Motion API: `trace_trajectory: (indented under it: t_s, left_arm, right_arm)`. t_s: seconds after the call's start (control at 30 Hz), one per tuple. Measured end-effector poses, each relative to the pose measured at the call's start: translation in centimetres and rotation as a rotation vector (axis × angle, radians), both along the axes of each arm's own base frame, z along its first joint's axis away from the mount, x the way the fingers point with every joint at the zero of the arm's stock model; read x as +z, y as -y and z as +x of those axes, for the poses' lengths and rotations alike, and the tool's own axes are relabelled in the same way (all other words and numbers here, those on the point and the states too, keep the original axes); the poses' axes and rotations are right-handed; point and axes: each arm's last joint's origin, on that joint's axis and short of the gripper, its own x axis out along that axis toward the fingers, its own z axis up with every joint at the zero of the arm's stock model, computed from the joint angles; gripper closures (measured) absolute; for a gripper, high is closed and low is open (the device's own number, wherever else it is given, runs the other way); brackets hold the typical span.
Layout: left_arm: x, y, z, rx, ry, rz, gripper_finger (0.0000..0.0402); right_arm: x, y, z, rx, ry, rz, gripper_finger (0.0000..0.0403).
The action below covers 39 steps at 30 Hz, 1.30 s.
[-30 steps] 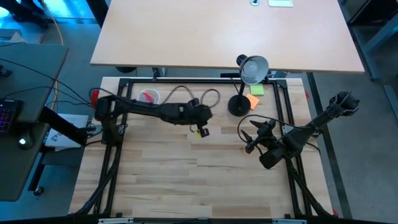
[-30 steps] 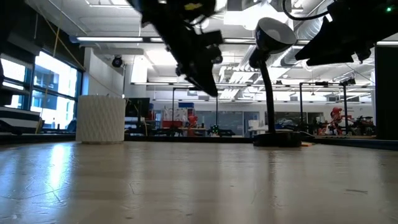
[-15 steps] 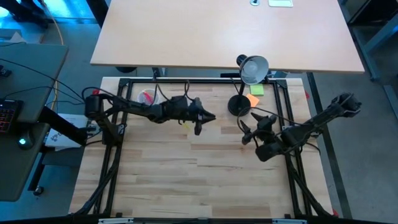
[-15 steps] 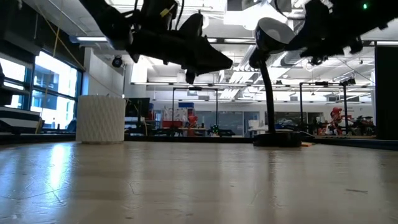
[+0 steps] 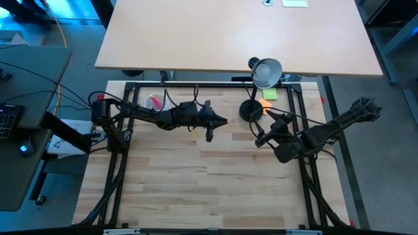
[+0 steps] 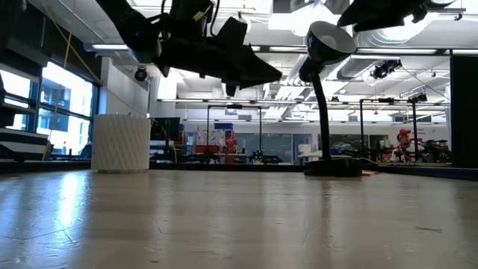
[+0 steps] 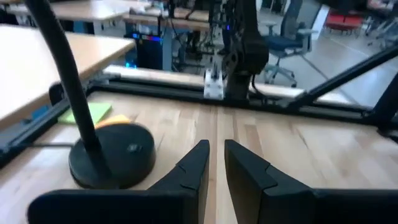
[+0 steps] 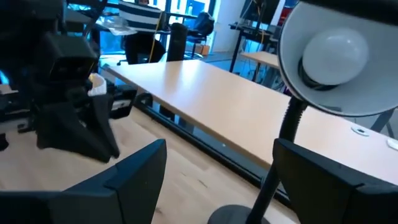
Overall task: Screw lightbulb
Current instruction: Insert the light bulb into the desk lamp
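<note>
The white frosted lightbulb [image 8: 339, 53] sits inside the shade of the black desk lamp [image 5: 264, 72], base end into the shade. The lamp's round base [image 5: 250, 110] stands at the table's far right. My right gripper [image 5: 263, 129] is open and empty, just near of the lamp base, raised high in the low view [image 6: 381, 11]. Its fingers [image 8: 140, 165] point almost level toward the lamp. My left gripper [image 5: 222, 122] hangs level above the table's far middle, pointing at the lamp base [image 7: 112, 155]. Its fingers [image 7: 199, 165] are shut to a narrow slit and hold nothing.
A white ribbed cup [image 6: 121, 142] with pink items [image 5: 155, 101] stands at the far left. Orange and green notes [image 5: 268, 98] lie by the lamp base. A large tan desk [image 5: 235, 32] lies beyond the far edge. Bare wooden table [image 5: 209, 183] stretches toward the near edge.
My left gripper has swung from pointing down to lying level, pointing toward the lamp, and has risen a little. My right gripper has risen and gone toward the lamp.
</note>
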Motion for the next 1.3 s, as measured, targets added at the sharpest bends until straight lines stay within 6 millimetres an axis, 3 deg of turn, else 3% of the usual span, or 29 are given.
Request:
trace_trajectory:
  t_s: [0.23,0.5,0.67,0.9,1.13,1.3]
  left_arm:
    - [0.7,-0.2,0.1,0.065,0.072,-0.100,0.0338]
    - [1.2,-1.2,0.0,0.090,0.114,-0.107,0.0256]
    - [2.0,-2.2,0.2,0.118,0.134,-0.124,0.0218]
    - [1.3,-2.3,0.2,0.126,0.062,-0.136,0.0214]
    - [0.5,-1.6,0.2,0.107,-0.023,-0.095,0.0214]
    - [1.5,-1.9,0.7,0.215,0.140,0.037,0.0213]
  right_arm:
    - [-1.1,0.0,-0.1,0.025,-0.004,0.047,0.0111]
    - [-1.1,0.1,-0.2,0.022,-0.002,0.048,0.0111]
    - [1.7,0.2,-0.5,0.036,0.007,0.026,0.0111]
    - [6.3,1.1,-2.0,0.051,0.100,0.056,0.0111]
    - [6.4,1.2,-2.4,0.132,0.034,0.062,0.0111]
    - [6.1,1.1,-2.3,0.177,0.037,0.114,0.0111]
